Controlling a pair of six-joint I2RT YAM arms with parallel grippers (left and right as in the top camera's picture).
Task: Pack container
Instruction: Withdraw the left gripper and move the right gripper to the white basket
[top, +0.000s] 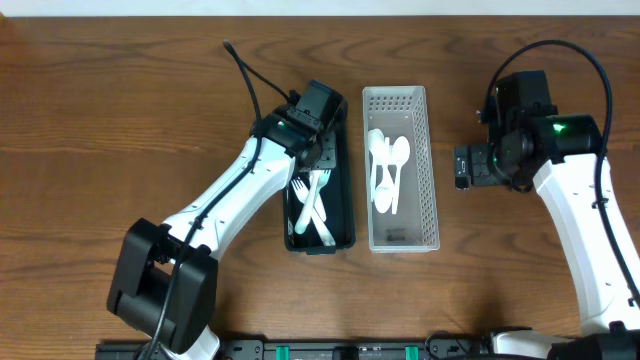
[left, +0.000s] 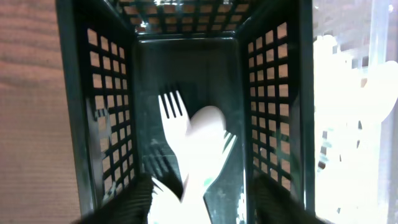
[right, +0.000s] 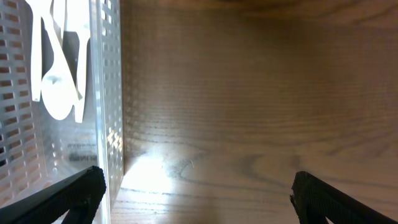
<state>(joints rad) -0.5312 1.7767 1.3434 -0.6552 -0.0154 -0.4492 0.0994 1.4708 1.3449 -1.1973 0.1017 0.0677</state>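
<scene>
Above the black bin (top: 347, 205), left fingers (left: 134, 200) hang spread over light, slippery plastic forks (left: 174, 115), best pinched mid-handle; right fingers (right: 68, 193) spread, empty.

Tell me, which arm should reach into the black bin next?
Left, probably. The left fingers hang right over the black bin, with the forks just below. The right fingers sit open over the table, past the white bin.
</scene>
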